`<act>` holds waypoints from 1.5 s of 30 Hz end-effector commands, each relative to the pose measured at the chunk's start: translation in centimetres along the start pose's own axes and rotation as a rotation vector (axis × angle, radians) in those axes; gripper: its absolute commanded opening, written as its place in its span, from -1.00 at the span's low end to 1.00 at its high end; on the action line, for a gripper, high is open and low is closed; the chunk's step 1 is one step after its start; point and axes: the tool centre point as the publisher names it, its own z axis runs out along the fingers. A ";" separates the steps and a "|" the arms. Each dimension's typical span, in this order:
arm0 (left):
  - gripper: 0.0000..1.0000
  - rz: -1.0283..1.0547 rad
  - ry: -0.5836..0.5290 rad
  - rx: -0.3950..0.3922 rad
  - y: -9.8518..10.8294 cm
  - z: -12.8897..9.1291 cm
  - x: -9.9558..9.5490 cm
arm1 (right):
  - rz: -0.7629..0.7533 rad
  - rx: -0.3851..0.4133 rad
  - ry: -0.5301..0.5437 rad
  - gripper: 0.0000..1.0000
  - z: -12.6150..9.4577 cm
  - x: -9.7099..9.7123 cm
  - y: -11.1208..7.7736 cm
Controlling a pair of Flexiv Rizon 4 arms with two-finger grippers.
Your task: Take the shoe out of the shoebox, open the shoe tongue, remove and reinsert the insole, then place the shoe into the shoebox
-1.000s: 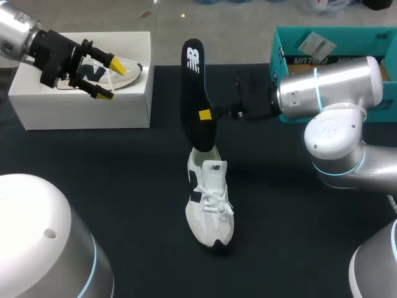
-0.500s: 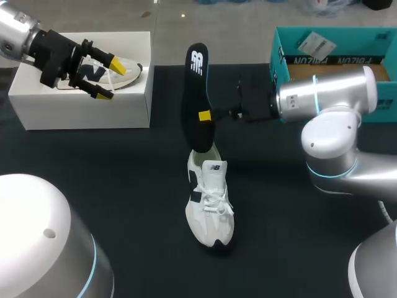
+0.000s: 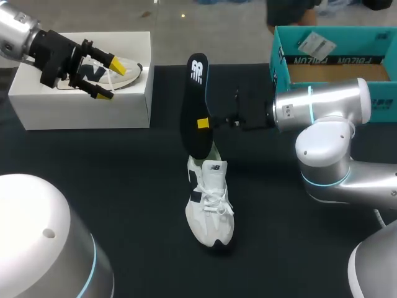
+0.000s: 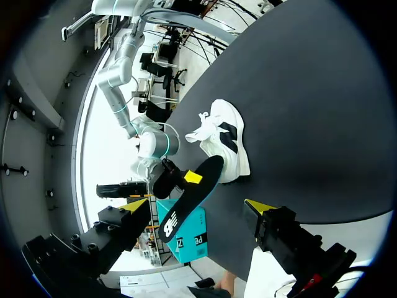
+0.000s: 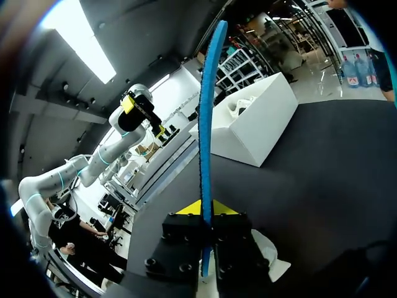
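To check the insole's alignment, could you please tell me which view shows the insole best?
The head view: the insole shows full length in the right tool, its lower end at the shoe. Left wrist shows it smaller; right wrist, only its edge.

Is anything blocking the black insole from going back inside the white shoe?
Nothing visible is. The right gripper holds the insole upright just above the white shoe, its lower end at the shoe's opening, with no other thing between them.

The right pincer (image 3: 203,123) grips the black insole (image 3: 195,93) upright (its lower end at the white shoe (image 3: 209,205)).
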 end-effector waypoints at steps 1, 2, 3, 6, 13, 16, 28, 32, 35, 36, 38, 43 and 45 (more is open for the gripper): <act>1.00 0.001 0.003 0.001 0.0 -0.1 0.0 | 0.009 -0.019 -0.004 -1.00 0.5 -0.2 -1.1; 1.00 0.001 0.003 0.001 0.0 -0.1 0.0 | 0.010 -0.019 -0.005 -1.00 0.6 -0.2 -1.3; 1.00 0.001 0.003 0.001 0.0 -0.1 0.0 | 0.014 -0.016 -0.006 -1.00 0.6 -0.2 -1.5; 1.00 0.001 0.003 0.001 0.0 -0.1 0.0 | 0.023 -0.011 -0.006 -1.00 0.8 -0.2 -2.0; 1.00 0.001 0.003 0.001 0.0 -0.1 0.0 | 0.007 -0.022 -0.013 -1.00 0.4 0.2 -1.1; 1.00 0.001 0.003 0.001 0.0 -0.1 0.0 | -0.006 -0.032 -0.012 -1.00 0.2 0.4 -0.3; 1.00 0.001 0.003 0.001 0.0 -0.1 0.0 | -0.009 -0.024 0.024 -1.00 1.4 1.1 -0.5; 1.00 0.001 0.003 0.001 0.0 -0.1 0.0 | 0.011 -0.016 0.024 -1.00 1.3 1.1 -1.5; 1.00 0.001 0.003 0.001 0.0 -0.1 0.0 | 0.020 -0.010 0.021 -1.00 1.2 1.0 -1.9; 1.00 0.001 0.003 0.001 0.0 -0.1 0.0 | 0.021 -0.011 0.020 -1.00 1.0 1.0 -1.9; 1.00 0.001 0.003 0.001 0.0 -0.1 0.0 | 0.020 -0.014 0.015 -1.00 0.8 1.0 -1.6; 1.00 0.001 0.003 0.001 0.0 -0.1 0.0 | -0.002 -0.043 -0.007 -1.00 -0.2 0.9 -0.5; 1.00 0.001 0.003 0.001 0.0 -0.1 0.0 | -0.010 -0.052 -0.019 -1.00 -0.7 0.6 0.0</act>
